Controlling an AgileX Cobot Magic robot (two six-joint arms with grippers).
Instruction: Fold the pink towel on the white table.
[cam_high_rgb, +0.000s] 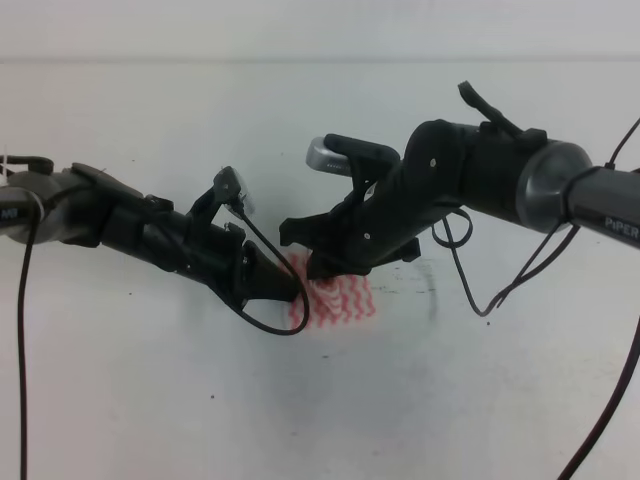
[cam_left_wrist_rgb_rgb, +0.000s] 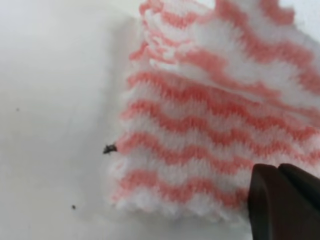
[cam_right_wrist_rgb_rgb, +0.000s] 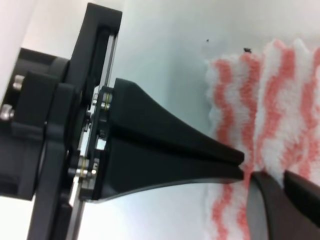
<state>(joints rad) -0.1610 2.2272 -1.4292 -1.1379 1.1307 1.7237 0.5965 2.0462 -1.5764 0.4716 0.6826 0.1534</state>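
The towel (cam_high_rgb: 335, 298) lies on the surface (cam_high_rgb: 150, 400) near its middle, well away from every edge. The left end effector (cam_high_rgb: 290, 287) meets the towel's left side, and the right end effector (cam_high_rgb: 318, 262) sits over its rear edge.

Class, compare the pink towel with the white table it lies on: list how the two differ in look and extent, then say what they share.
The pink towel carries wavy pink and white stripes; the white table is plain, with a few dark specks. The towel looks fuzzy and lies in layers, one edge lifted in the left wrist view; the table is smooth and flat. The towel covers a small patch; the table fills most of the view. Both contain white.
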